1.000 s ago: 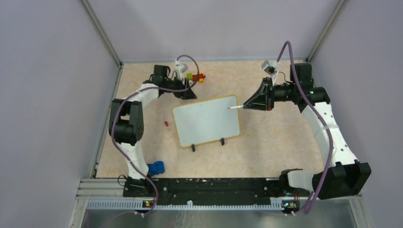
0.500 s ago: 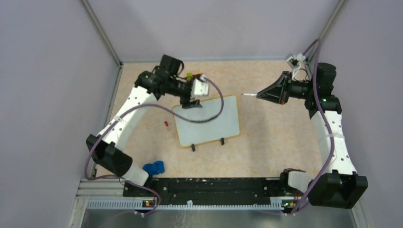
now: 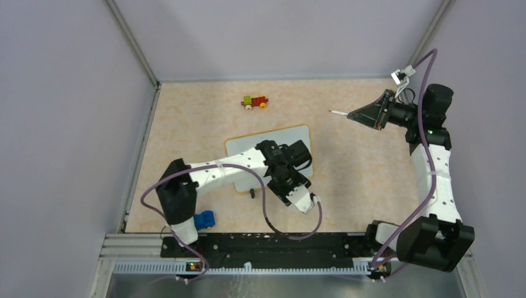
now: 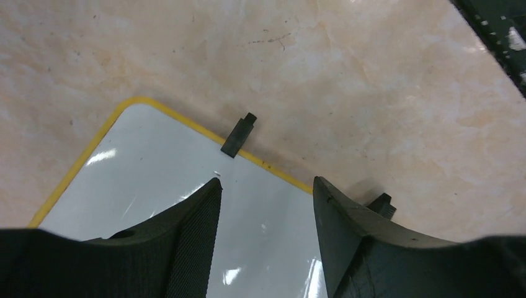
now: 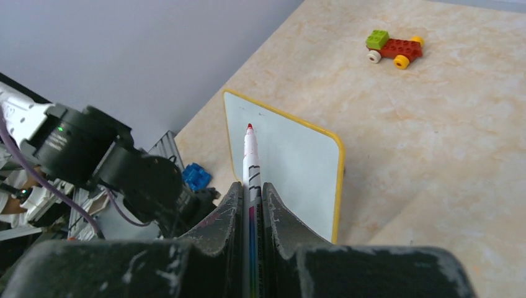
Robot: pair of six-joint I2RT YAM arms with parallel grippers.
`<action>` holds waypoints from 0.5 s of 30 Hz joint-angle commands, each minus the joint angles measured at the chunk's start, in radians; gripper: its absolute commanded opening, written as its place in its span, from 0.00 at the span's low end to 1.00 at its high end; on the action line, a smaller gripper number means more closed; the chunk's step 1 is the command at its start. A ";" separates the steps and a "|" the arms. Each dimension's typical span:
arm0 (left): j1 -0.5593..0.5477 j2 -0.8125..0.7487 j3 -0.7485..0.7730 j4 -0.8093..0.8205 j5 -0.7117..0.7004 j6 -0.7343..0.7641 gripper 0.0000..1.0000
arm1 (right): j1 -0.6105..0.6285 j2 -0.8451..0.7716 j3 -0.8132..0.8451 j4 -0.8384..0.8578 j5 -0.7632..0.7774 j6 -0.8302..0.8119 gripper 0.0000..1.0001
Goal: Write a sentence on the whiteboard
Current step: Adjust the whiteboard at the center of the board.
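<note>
1. Since a second ago, the left arm has swung from the far left corner across the whiteboard point(image 3: 273, 138); the left pincer point(image 4: 267, 186) now hangs over the board's near edge.
2. Right arm has pulled back to the far right. The marker point(image 3: 338, 113) tip, which was at the board's right edge, is now in the air and well apart from it.
3. Left pincer: fingers apart, nothing between them. Wrist view shows the glossy white board point(image 4: 155, 186) and its yellowish rim below. One black foot point(image 4: 238, 135) sits just beyond the gap and a second foot point(image 4: 381, 203) just beside the right finger.
4. Right pincer point(image 5: 251, 186): clamped on the marker point(image 5: 251, 161), red tip pointing ahead towards the board point(image 5: 291, 155).
5. Whiteboard lies flat near the middle of the surface point(image 3: 186, 136), set slightly askew. In the top view, the left arm covers much of its near half.
6. Toy brick car point(image 3: 255, 101) stands at the far side, well apart from the board.
7. Small blue thing point(image 3: 203, 219) lies at the near edge, beside the left arm's base.
</note>
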 commanded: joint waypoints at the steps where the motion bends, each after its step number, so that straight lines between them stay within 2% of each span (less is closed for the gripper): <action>1: -0.025 0.094 0.029 0.096 -0.094 0.053 0.60 | -0.027 -0.002 -0.011 0.006 0.026 -0.041 0.00; 11: -0.066 0.248 0.045 0.193 -0.193 0.111 0.55 | -0.033 -0.012 -0.037 0.060 0.000 -0.024 0.00; 15: -0.066 0.282 0.054 0.188 -0.206 0.133 0.43 | -0.039 -0.010 -0.048 0.086 -0.016 -0.003 0.00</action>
